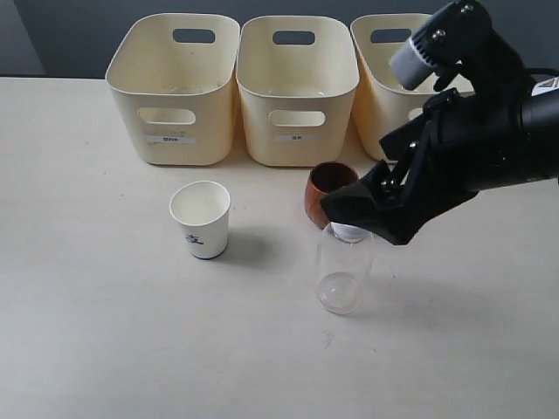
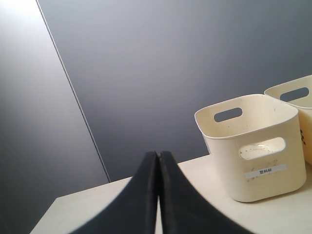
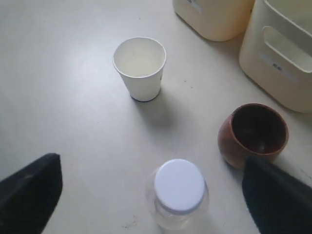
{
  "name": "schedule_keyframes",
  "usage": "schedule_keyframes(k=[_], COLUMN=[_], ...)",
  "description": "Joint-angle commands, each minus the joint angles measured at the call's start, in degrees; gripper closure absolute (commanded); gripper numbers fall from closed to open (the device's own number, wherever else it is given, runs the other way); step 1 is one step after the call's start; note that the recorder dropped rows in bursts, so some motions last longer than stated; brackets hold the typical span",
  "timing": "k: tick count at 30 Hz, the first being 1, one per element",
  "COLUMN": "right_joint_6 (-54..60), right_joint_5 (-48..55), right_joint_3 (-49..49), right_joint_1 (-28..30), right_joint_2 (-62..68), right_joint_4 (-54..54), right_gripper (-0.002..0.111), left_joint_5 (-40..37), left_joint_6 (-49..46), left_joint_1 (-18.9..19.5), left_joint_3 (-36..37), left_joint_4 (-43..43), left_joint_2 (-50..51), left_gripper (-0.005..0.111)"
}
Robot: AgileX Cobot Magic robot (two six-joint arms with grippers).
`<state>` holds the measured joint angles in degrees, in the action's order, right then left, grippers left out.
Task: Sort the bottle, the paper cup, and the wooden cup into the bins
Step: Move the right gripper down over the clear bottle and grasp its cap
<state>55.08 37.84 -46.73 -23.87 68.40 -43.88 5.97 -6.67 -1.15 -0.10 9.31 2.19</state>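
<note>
Bottle (image 1: pixel 343 275) of clear plastic, white-capped, stands on the matte cream table (image 1: pixel 105 332) beneath the right gripper (image 3: pixel 151 195), whose wide-spread fingers hold nothing. Just beside it sits the rounded reddish wooden cup (image 1: pixel 327 190); the tapered paper cup (image 1: pixel 201 218) stands apart. Three glossy cream bins (image 1: pixel 297 87) line a grey wall. The left gripper (image 2: pixel 158 195) is closed, empty.

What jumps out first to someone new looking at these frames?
The big black right gripper, jaws wide open, poised over the clear bottle and its white cap, with the wooden cup just behind. Left of them stands the white paper cup, alone on the table. Three cream bins line the back.
</note>
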Motion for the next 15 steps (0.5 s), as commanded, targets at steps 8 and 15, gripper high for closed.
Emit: schedule_keyframes(k=[8,15], right_joint_6=[-0.52,-0.69], right_joint_5=[-1.22,-4.03], right_joint_3=[-0.35,-0.35], right_joint_1=[-0.16,-0.16], right_joint_2=[7.02,10.37], right_joint_4=[-1.02,-0.53], right_gripper=[0.027,0.027], left_joint_5=[0.14,0.14], left_joint_6=[0.14,0.14], left_joint_1=[-0.08,-0.08], left_joint_3=[0.1,0.1], left_joint_4=[0.02,0.02], left_joint_2=[-0.13,-0.13], left_gripper=[0.107,0.107])
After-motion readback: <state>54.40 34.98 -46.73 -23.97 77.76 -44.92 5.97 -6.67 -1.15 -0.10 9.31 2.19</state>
